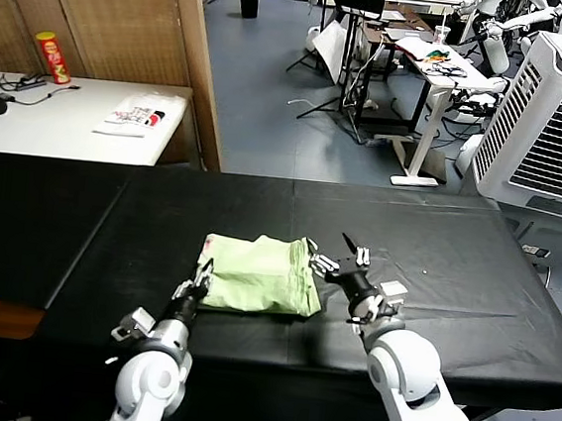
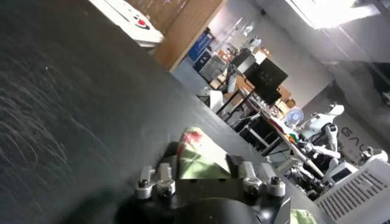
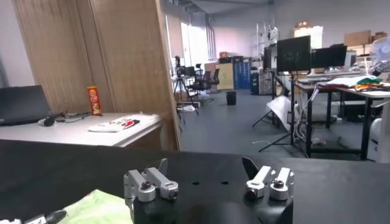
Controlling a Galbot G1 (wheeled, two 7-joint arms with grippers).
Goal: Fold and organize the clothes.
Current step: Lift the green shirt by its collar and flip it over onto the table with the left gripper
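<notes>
Shirt (image 1: 260,273), pale green, folded, lying on black table (image 1: 454,277) in head view. We are seeing left gripper (image 1: 197,284) closing on shirt's left edge. Right gripper (image 1: 341,255) hanging spread wide just beside shirt's right edge. Left wrist view: fingers (image 2: 247,170) closing around shirt (image 2: 198,158). Right wrist view: fingers (image 3: 250,167) gaping, holding nothing; shirt (image 3: 100,208) lying close by.

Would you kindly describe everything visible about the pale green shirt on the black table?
The shirt is pale light-green, thin and wrinkled, folded into a compact rectangle lying flat on the black table. A red-and-white print patch shows at its left edge, where the left gripper closes on the fabric. The right gripper, open, sits by its right edge.
</notes>
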